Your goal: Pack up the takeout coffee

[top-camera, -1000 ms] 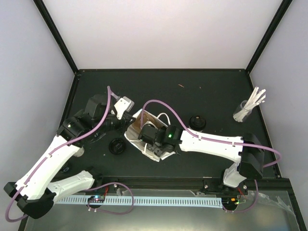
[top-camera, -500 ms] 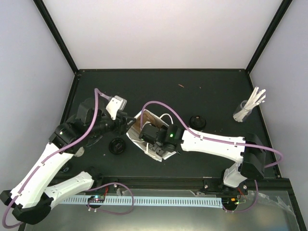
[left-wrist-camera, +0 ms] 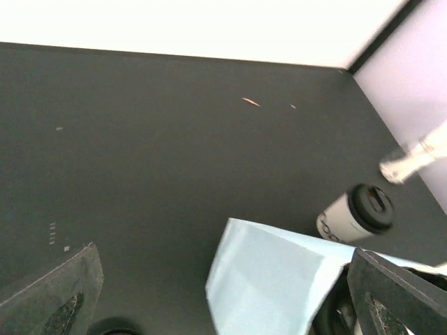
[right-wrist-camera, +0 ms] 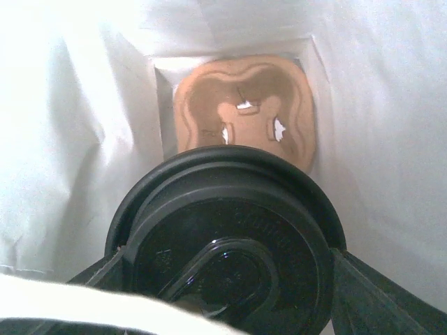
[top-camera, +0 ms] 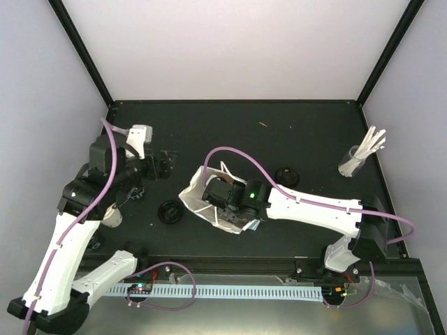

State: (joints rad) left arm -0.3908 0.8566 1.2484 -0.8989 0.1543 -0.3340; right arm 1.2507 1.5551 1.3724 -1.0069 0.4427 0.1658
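Right gripper point(right-wrist-camera: 229, 259) is deep inside the bag, its fingers pressed to either side of a lidded cup point(right-wrist-camera: 223, 216). In the wrist view only the black lid shows, filling the gap between the fingers, so I judge it a firm hold. Straight ahead of that cup, at the far end of the bag's white interior, lies the pulp carrier point(right-wrist-camera: 244, 105). It is apart from the cup, and what shows of it is bare. By my reading the cup is in the bag but not yet seated in a hole.

Around both is the white bag point(top-camera: 195, 202), crumpled on the table point(top-camera: 293, 132). The change is at its mouth. A second ago the left gripper point(top-camera: 165, 162) was pinched shut at the bag's left edge. It has since let go and swung back to the left. Its fingers now stand wide apart with nothing between them, clear of the bag. The bag's mouth looks more slumped than it did.

For the task, this means only the right arm reaching through the bag now keeps it open. A slack mouth could catch on that arm or the cup as it moves. It also frees the left arm for the remaining coffee. A second cup point(left-wrist-camera: 353, 216) stands upright beyond the bag, and a third cup point(top-camera: 170, 211) stands just left of it. Further right, near the table's edge, is the glass of sticks point(top-camera: 360, 159).
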